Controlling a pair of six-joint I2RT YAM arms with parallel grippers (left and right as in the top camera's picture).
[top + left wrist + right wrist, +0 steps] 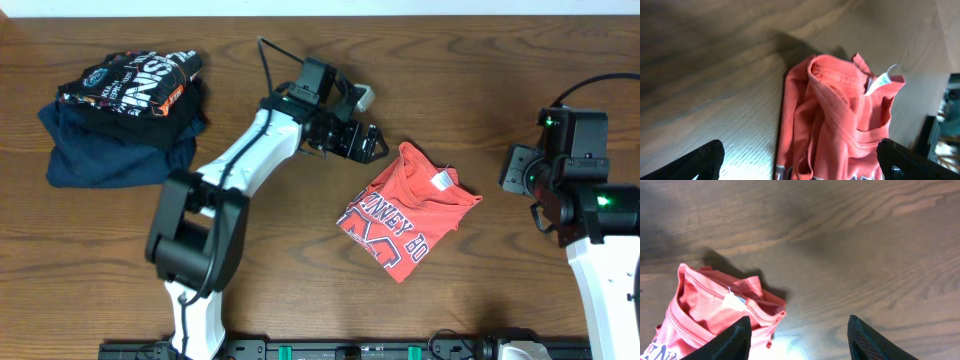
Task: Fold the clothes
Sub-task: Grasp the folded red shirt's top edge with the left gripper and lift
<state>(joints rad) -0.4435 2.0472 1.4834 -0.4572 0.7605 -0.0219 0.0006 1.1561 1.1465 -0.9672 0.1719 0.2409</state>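
Bunched red shirt lying on wooden table. Left gripper just beside collar, jaws wide apart, empty. Right gripper near shirt, jaws apart, seemingly touching nothing.

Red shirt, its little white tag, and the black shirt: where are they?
red shirt (pixel 405 215), overhead view, middle of the cloth
white tag (pixel 880 81), left wrist view, middle of the tag
black shirt (pixel 130 84), overhead view, printed top side

Blk printed shirt atop navy garment, upper-left on wood table.
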